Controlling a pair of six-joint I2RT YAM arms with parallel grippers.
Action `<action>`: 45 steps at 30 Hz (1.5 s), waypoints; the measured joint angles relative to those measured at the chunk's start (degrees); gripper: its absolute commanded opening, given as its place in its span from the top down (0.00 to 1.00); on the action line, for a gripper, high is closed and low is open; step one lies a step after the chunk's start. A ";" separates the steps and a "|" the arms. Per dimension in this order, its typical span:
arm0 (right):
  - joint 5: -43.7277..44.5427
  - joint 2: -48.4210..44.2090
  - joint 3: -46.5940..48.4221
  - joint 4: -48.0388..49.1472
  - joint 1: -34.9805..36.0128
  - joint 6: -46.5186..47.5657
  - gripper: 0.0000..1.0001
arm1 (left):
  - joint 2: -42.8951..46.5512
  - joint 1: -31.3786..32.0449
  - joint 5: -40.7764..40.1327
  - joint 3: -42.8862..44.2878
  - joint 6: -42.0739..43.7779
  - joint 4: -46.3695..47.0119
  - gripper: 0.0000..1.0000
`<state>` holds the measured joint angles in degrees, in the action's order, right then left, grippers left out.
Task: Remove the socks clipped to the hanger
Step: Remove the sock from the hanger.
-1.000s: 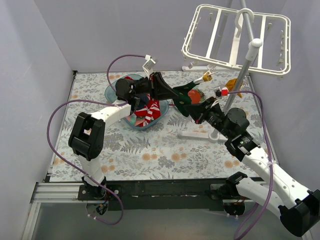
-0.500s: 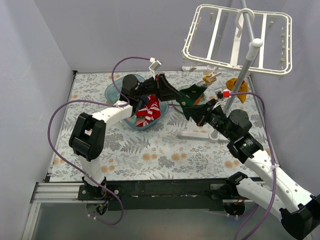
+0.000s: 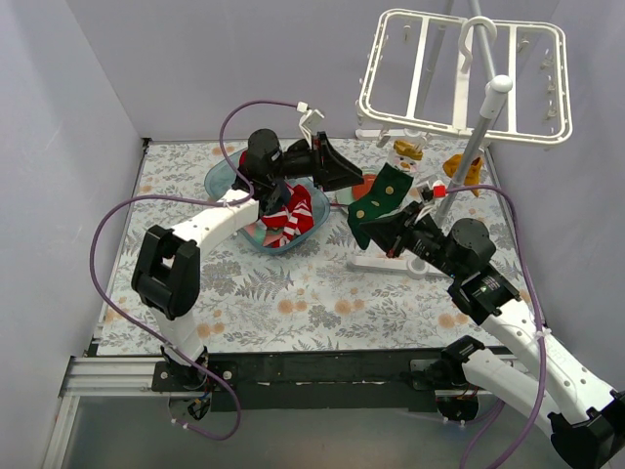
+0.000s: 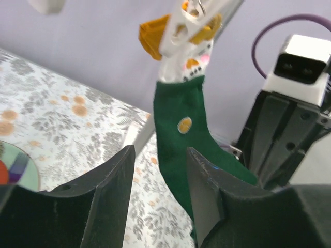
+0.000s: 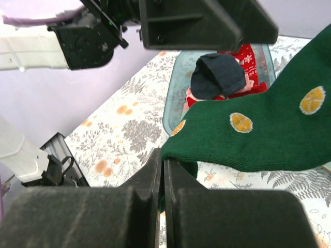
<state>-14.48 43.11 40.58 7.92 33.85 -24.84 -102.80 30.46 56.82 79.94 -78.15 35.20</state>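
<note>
Release on the left: your left gripper (image 4: 159,155) has spread its fingers and sits clear of the green sock (image 3: 379,200). Sock remains clipped under the hanger (image 3: 460,93), toe pinched in your right gripper (image 5: 163,161), so that arm likely pulls it free

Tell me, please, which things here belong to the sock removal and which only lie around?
Job: green sock in the right claw, clipped above; yellow sock; hanger; open left claw; blue tub holding loose socks.
Lying about: floral cloth; purple cables.
</note>
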 measured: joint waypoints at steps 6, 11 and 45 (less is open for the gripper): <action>-0.85 0.02 0.00 -2.16 0.09 1.22 0.99 | 2.75 1.57 -7.69 2.71 8.52 -11.78 0.63; -0.81 0.00 0.00 -3.72 0.48 2.38 0.99 | 6.08 3.91 -11.58 4.92 12.31 -18.10 0.65; 2.80 -0.22 0.02 -5.25 3.80 7.54 0.99 | -1.20 13.22 -16.74 14.80 16.81 -26.99 0.23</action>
<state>-11.68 42.89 40.60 2.68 37.65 -17.30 -104.01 43.68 40.07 94.74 -61.34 8.21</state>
